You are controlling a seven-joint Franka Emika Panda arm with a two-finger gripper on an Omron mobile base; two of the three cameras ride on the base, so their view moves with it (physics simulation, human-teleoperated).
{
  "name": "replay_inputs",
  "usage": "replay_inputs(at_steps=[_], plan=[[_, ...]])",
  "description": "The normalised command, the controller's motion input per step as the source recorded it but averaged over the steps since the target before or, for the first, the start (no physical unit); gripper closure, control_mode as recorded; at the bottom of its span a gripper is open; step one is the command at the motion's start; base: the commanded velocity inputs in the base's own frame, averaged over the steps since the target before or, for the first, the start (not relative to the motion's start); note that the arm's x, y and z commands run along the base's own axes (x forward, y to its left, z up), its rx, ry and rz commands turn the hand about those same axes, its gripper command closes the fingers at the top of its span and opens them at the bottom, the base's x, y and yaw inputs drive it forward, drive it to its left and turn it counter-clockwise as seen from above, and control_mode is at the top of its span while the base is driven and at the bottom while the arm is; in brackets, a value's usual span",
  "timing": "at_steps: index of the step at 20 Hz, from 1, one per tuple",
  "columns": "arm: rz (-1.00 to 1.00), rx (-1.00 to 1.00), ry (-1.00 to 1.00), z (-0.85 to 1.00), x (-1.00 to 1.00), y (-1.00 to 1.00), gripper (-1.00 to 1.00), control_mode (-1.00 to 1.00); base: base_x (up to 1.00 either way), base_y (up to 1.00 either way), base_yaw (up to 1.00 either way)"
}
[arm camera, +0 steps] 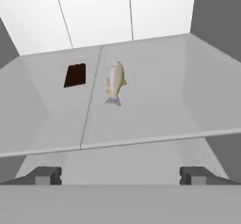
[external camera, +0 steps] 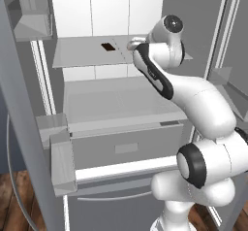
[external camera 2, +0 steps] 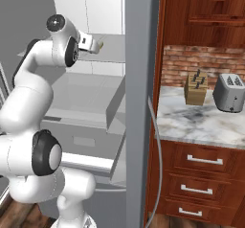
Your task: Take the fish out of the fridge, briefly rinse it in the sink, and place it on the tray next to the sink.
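Hand view, nearest: the gripper shows as two dark fingers, spread fully apart and holding nothing.
Shelf edge: the pale front lip of the fridge shelf runs across just beyond the fingers, between them and the fish.
Fish: the fish lies on that shelf, about midway between its front edge and back edge and near the middle of its width. It lies roughly lengthways, tail end towards the front edge.
Brown item: a dark brown square item sits on the same shelf, beside the fish towards the shelf's left edge, clearly apart from it.
Left base view: the arm reaches into the open fridge at upper-shelf level, with the hand at about the middle of the shelf's width.
Right base view: a wooden knife block and a toaster stand on the marble desk beside the fridge.
Risk, shelf lip: if the hand goes in low, the fingers could strike the front edge.
Risk, small target: the fish is slim, so fingers closing off-centre may push it aside or pinch only the tail.
Risk, wrong item: drifting left could nudge the brown square.
Risk, slip: a light hold may drop the fish while leaving the fridge.
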Motion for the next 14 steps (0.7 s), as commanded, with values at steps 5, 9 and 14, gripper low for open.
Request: replay_inputs(at_steps=[5, 9, 14], plan=[[0.00, 0.00, 0.00, -0.05, 0.13, 0.00, -1.00, -1.00, 0.00, 0.00, 0.00], [0.00, 0.00, 0.00, -0.29, 0.20, 0.00, -1.00, -1.00, 0.00, 0.00, 0.00], [0.00, 0.00, 0.00, -0.22, 0.51, 0.00, -1.00, -1.00, 0.00, 0.00, 0.00]])
